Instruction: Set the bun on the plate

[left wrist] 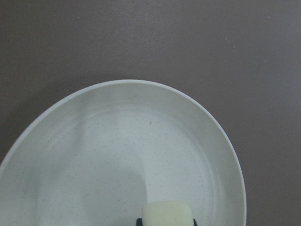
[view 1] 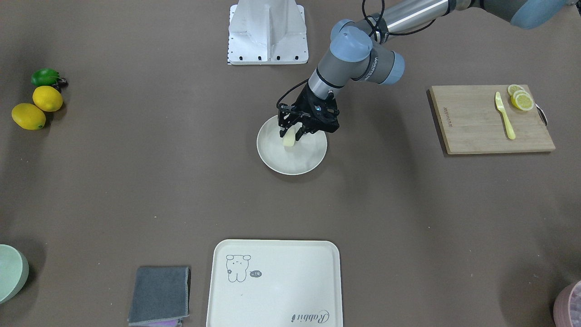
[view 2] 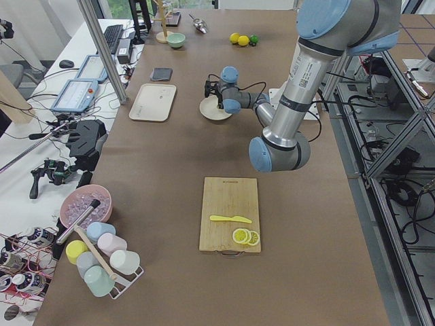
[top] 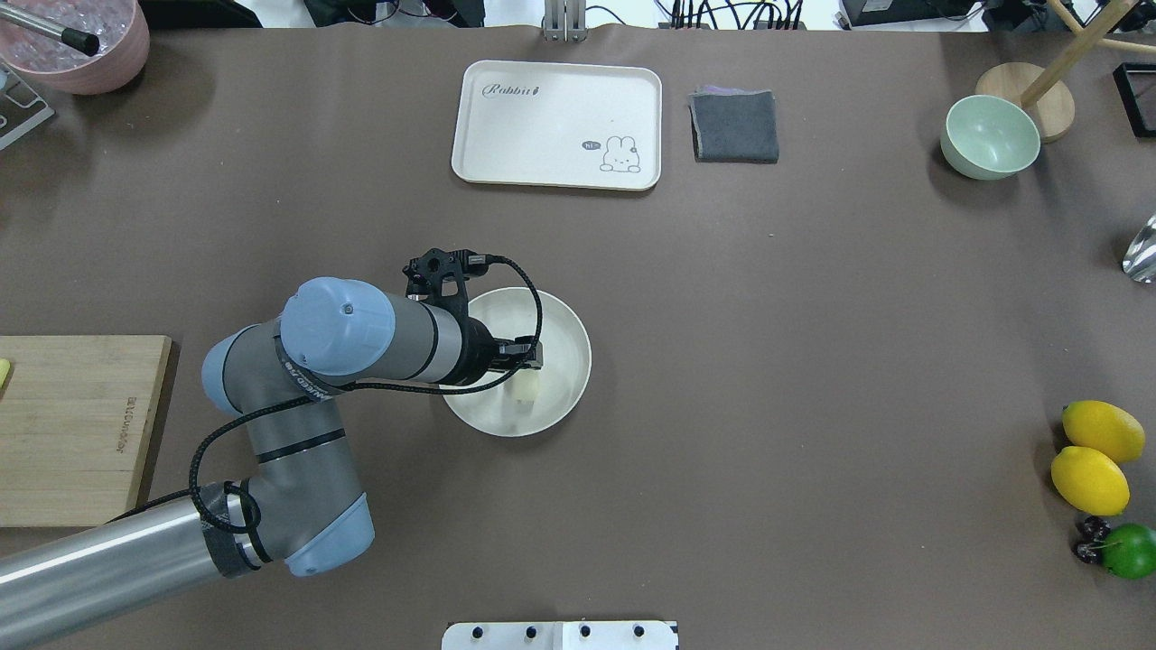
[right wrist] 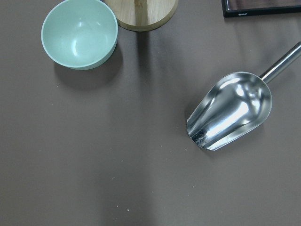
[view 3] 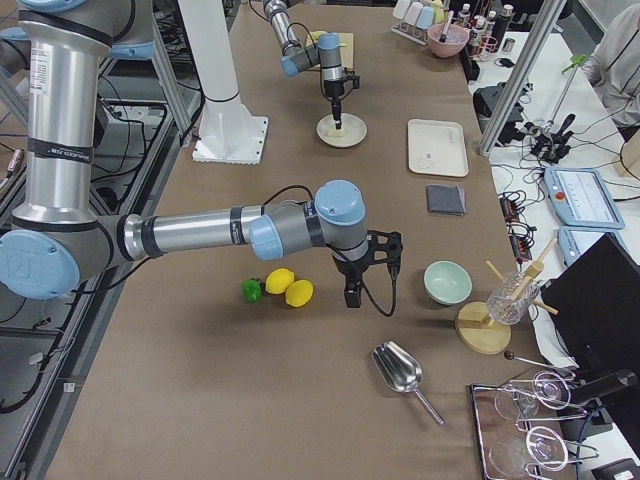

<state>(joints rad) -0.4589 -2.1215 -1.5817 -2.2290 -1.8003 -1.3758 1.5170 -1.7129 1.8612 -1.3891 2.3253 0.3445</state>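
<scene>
Left gripper [view 1: 293,133] over the plate [view 1: 290,161], its two fingers opening around the bun [view 1: 289,139], which is tilted over the plate's inner floor, toward the robot's side of centre. The front-facing view shows the bun's tilt and both fingers. The overhead view hides most of the grip under the forearm. The left wrist view shows only the bun's pale end between dark fingertips, with the plate's rings beyond. Whether the bun touches the plate cannot be told. The right gripper [view 3: 353,290] appears only in the right side view, well apart from the plate, and its opening cannot be judged. Its wrist view shows one metal scoop [right wrist: 230,110] and one green bowl [right wrist: 79,33] beneath it. Counted around the plate: one tray [top: 551,117] and one grey cloth [top: 734,126] beyond it from the robot; one cutting board [view 1: 472,122] to its left, with one yellow knife [view 1: 504,114] and a small stack of lemon slices [view 1: 521,97]; two lemons [top: 1103,431] and one lime [top: 1129,550] far to its right.
</scene>
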